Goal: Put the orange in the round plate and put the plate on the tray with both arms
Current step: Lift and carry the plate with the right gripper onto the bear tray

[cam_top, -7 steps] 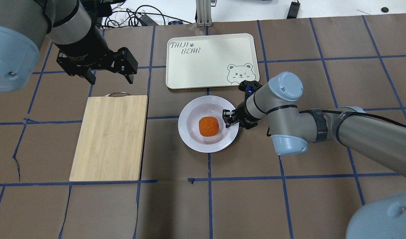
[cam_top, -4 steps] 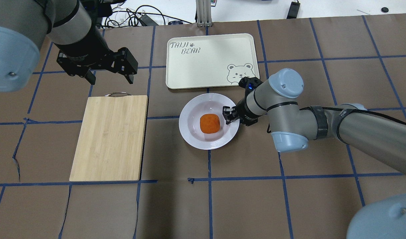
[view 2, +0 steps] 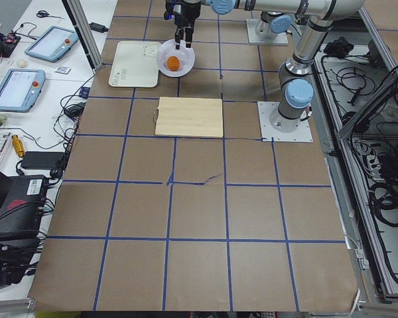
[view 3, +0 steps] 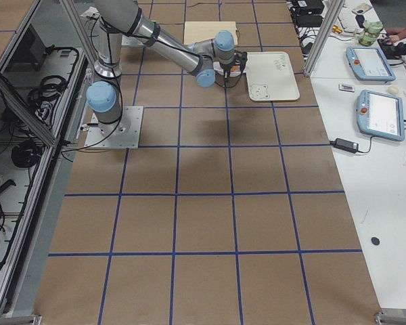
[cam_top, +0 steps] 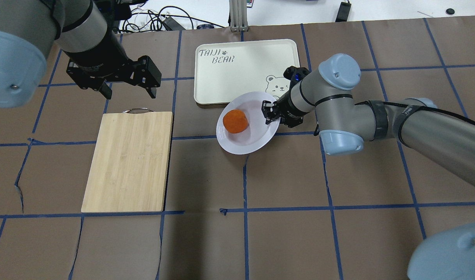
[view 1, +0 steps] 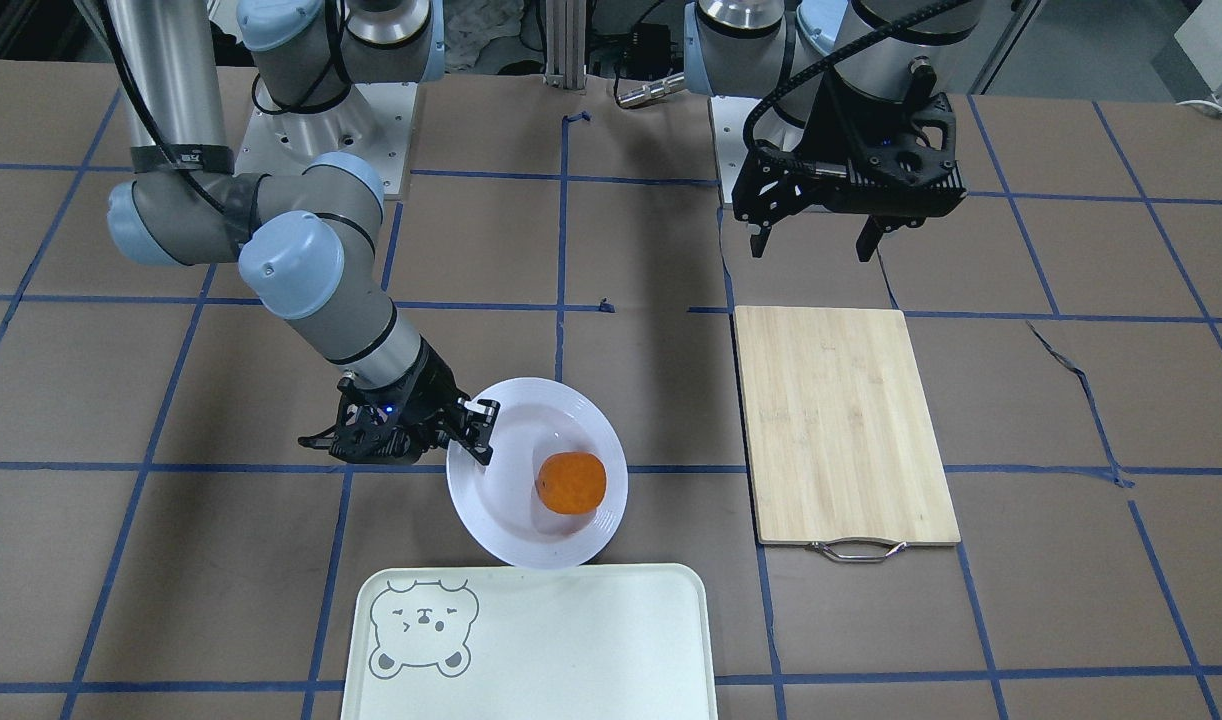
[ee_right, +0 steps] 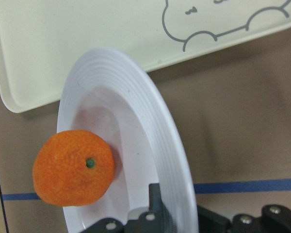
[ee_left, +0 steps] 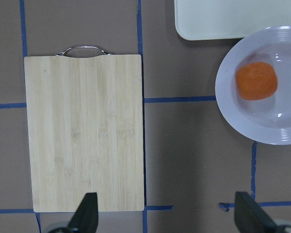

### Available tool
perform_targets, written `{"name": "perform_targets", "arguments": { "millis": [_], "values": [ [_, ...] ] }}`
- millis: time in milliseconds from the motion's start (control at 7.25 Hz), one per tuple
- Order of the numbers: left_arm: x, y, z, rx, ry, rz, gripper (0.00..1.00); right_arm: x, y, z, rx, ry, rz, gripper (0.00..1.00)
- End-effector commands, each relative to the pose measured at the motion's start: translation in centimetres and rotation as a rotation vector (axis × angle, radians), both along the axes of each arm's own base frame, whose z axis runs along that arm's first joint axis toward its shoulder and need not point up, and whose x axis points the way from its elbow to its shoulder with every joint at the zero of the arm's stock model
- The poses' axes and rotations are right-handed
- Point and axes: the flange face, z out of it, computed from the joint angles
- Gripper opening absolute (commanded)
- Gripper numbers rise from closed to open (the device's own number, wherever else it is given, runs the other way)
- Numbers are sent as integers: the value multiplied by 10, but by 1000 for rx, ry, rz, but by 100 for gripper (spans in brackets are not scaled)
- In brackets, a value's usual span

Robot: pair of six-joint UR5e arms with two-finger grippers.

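Clamping the right rim of the round plate (cam_top: 257, 137), the right pincer (cam_top: 269, 112) holds it tilted, the orange (cam_top: 235, 121) lying toward the low left side of the well. The tray (cam_top: 245, 74) sits just beyond, its near edge beneath the plate's far rim; the left pincer (cam_top: 129, 93) hangs released, well apart at far left.

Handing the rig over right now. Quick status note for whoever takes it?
Right pincer: shut on the rim of the round plate. The plate is raised and tilted, its far edge overlapping the near edge of the tray in the overhead view.
Left pincer: open, empty, hovering high near the cutting board.
Orange: in the plate, on the low side away from the pincer.
Done: orange in plate.
Left: set the plate flat on the tray. Level it first, as the orange may roll.
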Motion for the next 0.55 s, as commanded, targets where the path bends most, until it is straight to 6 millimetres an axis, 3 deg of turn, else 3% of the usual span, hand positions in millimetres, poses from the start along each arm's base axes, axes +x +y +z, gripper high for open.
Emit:
{"name": "perform_targets", "arguments": {
  "millis": [0, 276, 414],
  "values": [
    [1, 0, 0, 0, 0, 2, 100, -7, -15, 15, -4, -61, -29, 0],
    [1, 0, 0, 0, -2, 1, 100, -28, -49, 39, -35, -157, -92, 0],
    [1, 0, 0, 0, -2, 1, 100, -33, -82, 36, -52, -159, -97, 0]
  ]
}}
